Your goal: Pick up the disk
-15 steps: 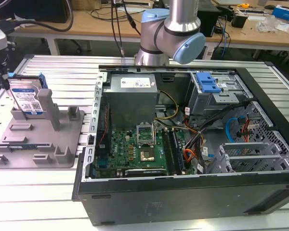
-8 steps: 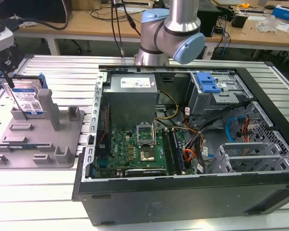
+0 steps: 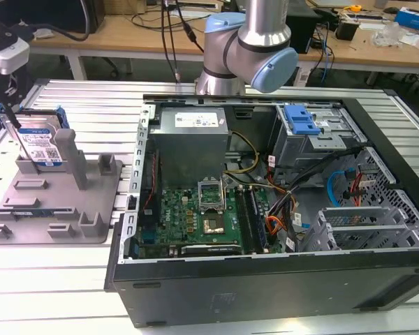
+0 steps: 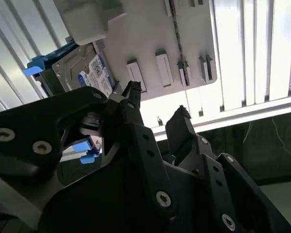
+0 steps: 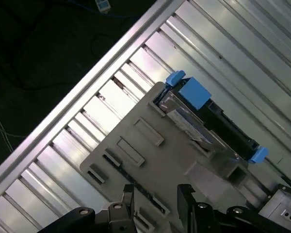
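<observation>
claw (image 4: 157, 104) open and empty above the grey holder (image 5: 136, 160); disk (image 4: 87, 73) stands on edge in it, ahead of the claw, off its centre line. likely best: centre first, then close across the flat faces, avoiding the blue rails (image 5: 194, 93).

You see the disk (image 3: 39, 143) standing in the grey holder (image 3: 98, 199) in the exterior view, but the holder's front blocks hide its lower part. The arm (image 3: 246, 42) is cut off by the top edge there. In the second wrist view the black gripper (image 4: 156, 104) covers much of the disk, and you can't tell what its label says.
</observation>
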Robot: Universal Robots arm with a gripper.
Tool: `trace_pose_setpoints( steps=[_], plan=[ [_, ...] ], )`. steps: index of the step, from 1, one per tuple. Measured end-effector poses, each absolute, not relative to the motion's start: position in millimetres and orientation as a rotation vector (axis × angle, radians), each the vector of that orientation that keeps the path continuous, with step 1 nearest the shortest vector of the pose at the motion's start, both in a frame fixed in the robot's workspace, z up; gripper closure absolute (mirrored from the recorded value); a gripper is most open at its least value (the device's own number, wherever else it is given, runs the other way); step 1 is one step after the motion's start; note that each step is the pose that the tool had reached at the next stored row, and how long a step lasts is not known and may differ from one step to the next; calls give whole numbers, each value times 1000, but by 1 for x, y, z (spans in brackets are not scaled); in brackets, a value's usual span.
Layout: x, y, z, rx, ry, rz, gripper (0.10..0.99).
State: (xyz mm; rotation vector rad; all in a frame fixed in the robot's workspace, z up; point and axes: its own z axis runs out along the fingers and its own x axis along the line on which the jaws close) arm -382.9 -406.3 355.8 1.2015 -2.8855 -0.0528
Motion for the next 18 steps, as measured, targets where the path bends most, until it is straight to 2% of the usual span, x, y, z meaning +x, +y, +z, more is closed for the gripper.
trace_pose_setpoints(
  steps=[5,6,18],
  plan=[
    [-383,-406,354,1388,-2798,-51,592],
    [-383,-406,353,1469,-2756,-50,529],
    [-383,-406,350,1936,-2446,-41,529]
  ],
)
